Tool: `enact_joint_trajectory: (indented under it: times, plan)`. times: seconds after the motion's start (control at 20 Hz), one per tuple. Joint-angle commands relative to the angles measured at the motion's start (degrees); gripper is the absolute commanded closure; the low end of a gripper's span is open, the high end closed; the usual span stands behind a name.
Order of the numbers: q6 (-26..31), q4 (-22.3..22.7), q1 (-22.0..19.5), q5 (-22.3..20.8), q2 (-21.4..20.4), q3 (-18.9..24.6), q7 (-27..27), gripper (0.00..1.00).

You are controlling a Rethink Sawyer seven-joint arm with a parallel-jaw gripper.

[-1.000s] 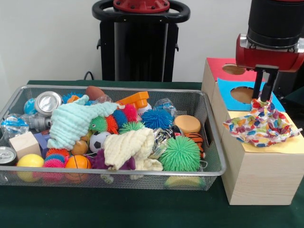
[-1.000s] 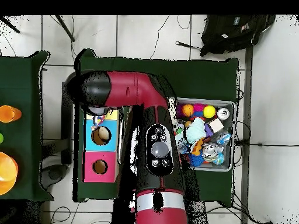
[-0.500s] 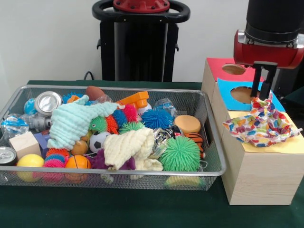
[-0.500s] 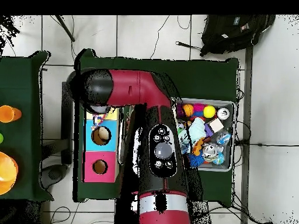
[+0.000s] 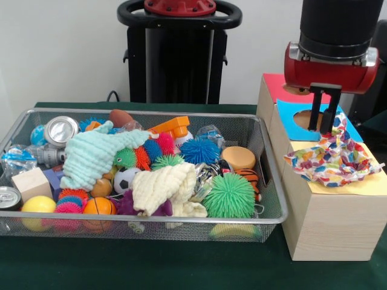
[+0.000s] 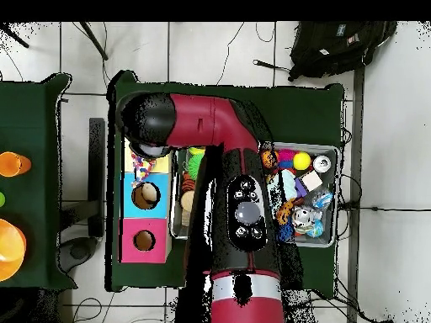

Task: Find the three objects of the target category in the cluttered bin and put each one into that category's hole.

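In the front view, the gripper [image 5: 325, 118] hangs at the upper right of the frame, just above the back edge of a confetti-printed cloth [image 5: 331, 159] that lies crumpled over the yellow panel of the wooden sorting box [image 5: 329, 223]; its jaws stand slightly apart and hold nothing. The cloth looks thin, limp and very light, so I judge it will fold and drag rather than slide, and is best pinched at a raised fold near its middle so it bunches enough to pass a hole. Two more soft pieces, a mint cloth [image 5: 94, 156] and a cream cloth [image 5: 163, 186], lie on top of the clutter in the wire bin [image 5: 269, 169] at centre left, among spiky balls and cans; both look thicker and springier, easy to grip at a hump. The blue panel's hole [image 5: 305, 119] sits just behind the printed cloth. The bin and box stand on a dark green table [image 5: 151, 266] before a plain pale wall. In the overhead view, the arm [image 6: 240, 210] covers much of the bin, the cloth shows at the upper end of the box at centre left, and tiled floor surrounds the table, with a black bag [image 6: 337, 42] at the upper right.
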Motion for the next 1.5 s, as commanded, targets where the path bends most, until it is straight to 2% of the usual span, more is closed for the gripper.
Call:
enact_joint_trajectory:
  times: [0.05, 0.35, 0.55, 1.5]
  plan:
    - [0.9, 1.5, -0.7, -1.6, 4.5, 3.7, -0.2, 1.00]
    - [-1.6, 3.8, 0.4, -2.1, 3.8, 3.1, 1.1, 1.00]
    - [-2.9, 3.7, 1.0, -2.4, 4.6, 2.8, 1.8, 1.00]
    - [-8.3, 8.0, 0.3, -1.9, 4.1, 3.5, 1.8, 1.00]
